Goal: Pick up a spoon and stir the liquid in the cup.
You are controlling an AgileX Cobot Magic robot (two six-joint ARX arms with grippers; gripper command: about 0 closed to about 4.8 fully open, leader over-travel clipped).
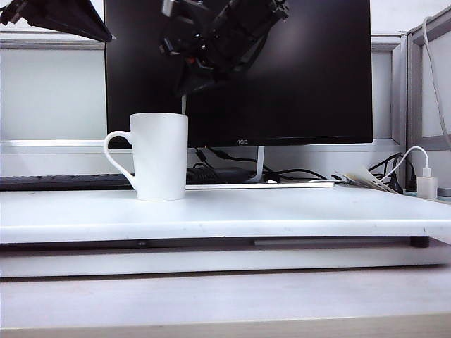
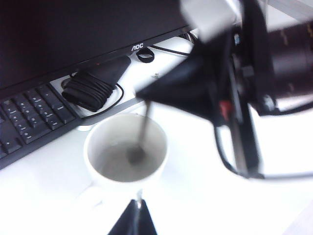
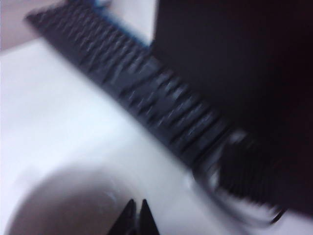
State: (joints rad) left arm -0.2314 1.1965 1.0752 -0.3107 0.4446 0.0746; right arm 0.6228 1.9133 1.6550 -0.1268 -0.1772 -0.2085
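Note:
The white cup (image 1: 158, 156) stands on the white desk left of centre, its looped handle to the left. In the left wrist view the cup (image 2: 98, 169) holds greyish liquid (image 2: 115, 164). The thin grey spoon (image 2: 143, 128) stands in that liquid. Its handle (image 1: 184, 105) rises above the rim into my right gripper (image 1: 186, 90), which is shut on it directly over the cup. The right wrist view is blurred; its fingertips (image 3: 136, 203) hang over the cup rim (image 3: 54, 196). My left gripper (image 2: 138, 208) (image 1: 67, 20) is shut on nothing, up and to the left of the cup.
A black monitor (image 1: 303, 70) stands behind the cup, with a black keyboard (image 2: 34, 115) and a coiled black power adapter (image 2: 93, 83) at its foot. Cables and a white charger (image 1: 426, 184) lie at the right. The desk's front edge (image 1: 225, 229) is well in front of the cup.

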